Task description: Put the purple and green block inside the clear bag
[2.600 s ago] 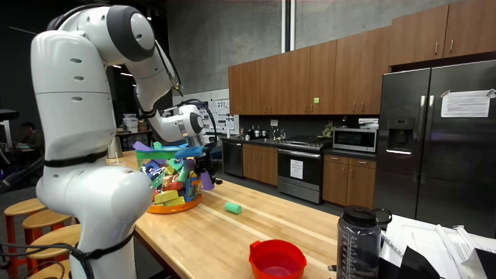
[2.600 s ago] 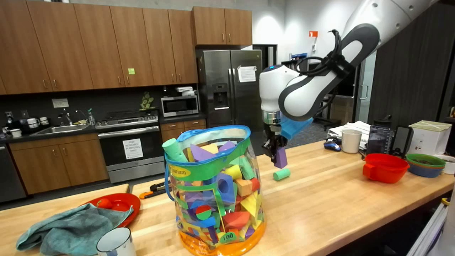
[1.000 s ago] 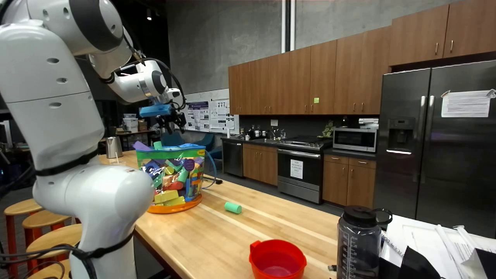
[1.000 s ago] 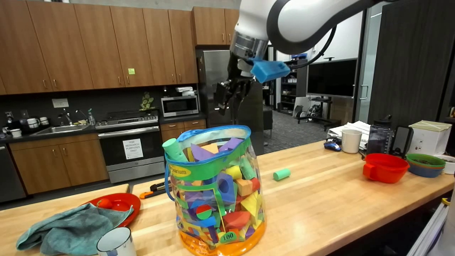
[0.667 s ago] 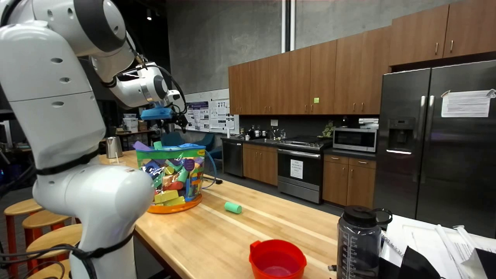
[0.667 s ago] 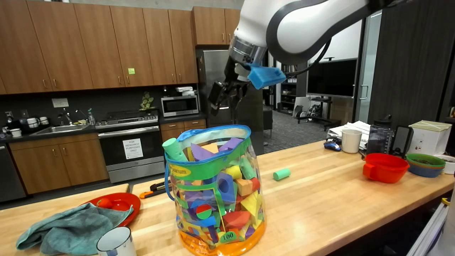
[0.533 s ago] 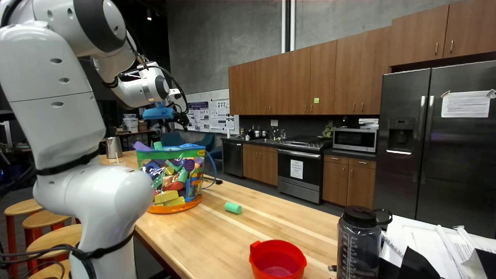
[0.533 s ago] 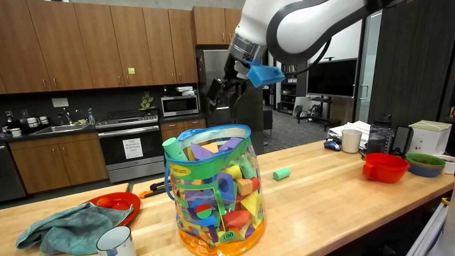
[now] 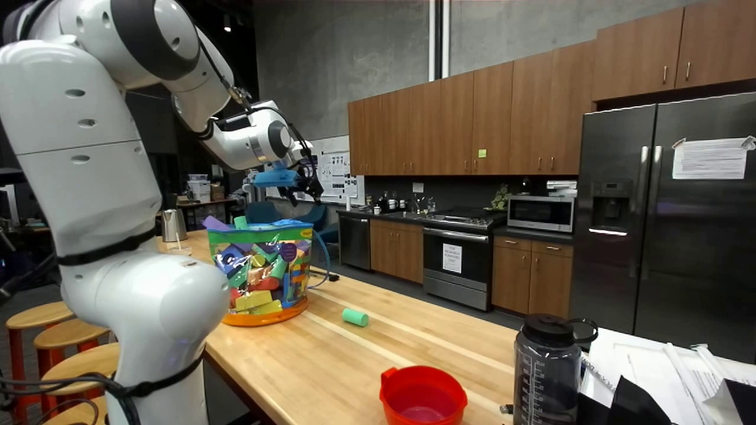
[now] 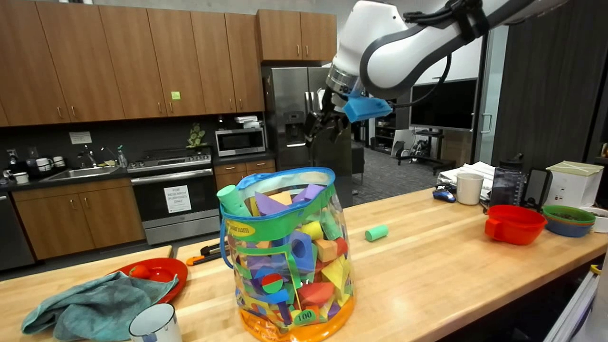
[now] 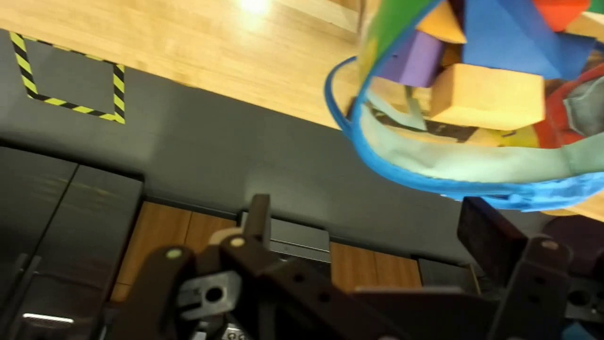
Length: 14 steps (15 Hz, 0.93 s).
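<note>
A block (image 10: 376, 232) lies on the table (image 10: 427, 266) — between the bag (image 10: 275, 227) and bowl (image 10: 517, 232).

Clear bag (image 10: 273, 225) in all three views

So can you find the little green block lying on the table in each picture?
In an exterior view: the green block, below the middle, slightly left.
In an exterior view: the green block, below the middle, to the right.
Wrist view: that block isn't in it.
Shared landmark: the clear bag, left of the block in both exterior views, top right in the wrist view.
</note>
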### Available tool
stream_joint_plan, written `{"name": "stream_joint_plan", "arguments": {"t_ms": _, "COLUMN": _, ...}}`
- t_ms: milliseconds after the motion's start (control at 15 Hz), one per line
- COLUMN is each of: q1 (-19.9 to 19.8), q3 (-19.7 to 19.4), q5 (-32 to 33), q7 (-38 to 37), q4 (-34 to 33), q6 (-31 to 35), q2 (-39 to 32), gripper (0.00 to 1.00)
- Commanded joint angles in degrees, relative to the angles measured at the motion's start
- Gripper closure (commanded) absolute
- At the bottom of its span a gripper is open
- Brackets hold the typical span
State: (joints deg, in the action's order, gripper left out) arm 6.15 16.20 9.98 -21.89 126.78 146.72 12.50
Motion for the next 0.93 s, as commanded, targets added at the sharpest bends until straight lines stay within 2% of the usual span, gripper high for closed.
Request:
{"name": "stream_joint_plan", "arguments": {"t_ms": 0, "q1": -3.1, "q3": -3.1, "q5": 1.7, "q7": -0.6, "q4": 0.9, "q6": 1.8, "q2": -1.6, "gripper": 0.0}}
{"name": "stream_joint_plan", "arguments": {"t_ms": 267, "q1": -6.2, "q3": -6.2, "q5": 4.5, "q7": -1.6, "q4": 1.8, "q6": 1.3, "q2": -4.4, "gripper": 0.0}}
{"name": "stream_joint_plan", "arguments": {"t_ms": 533, "q1": -8.3, "q3": -8.8, "q5": 10.6, "q7": -4.5, "q4": 4.4, "q6": -1.6, "q2": -8.1, "gripper": 0.0}}
{"name": "stream_joint_plan", "arguments": {"t_ms": 667, "q1": -8.0, "q3": -10.2, "q5": 11.1, "q7": -4.6, "q4": 5.9, "q6": -2.2, "q2": -11.0, "gripper": 0.0}}
{"name": "stream_joint_plan", "arguments": {"t_ms": 867, "q1": -6.8, "q3": -11.9, "q5": 7.6, "q7": -0.9, "q4": 8.2, "q6": -1.0, "q2": -15.0, "gripper": 0.0}}
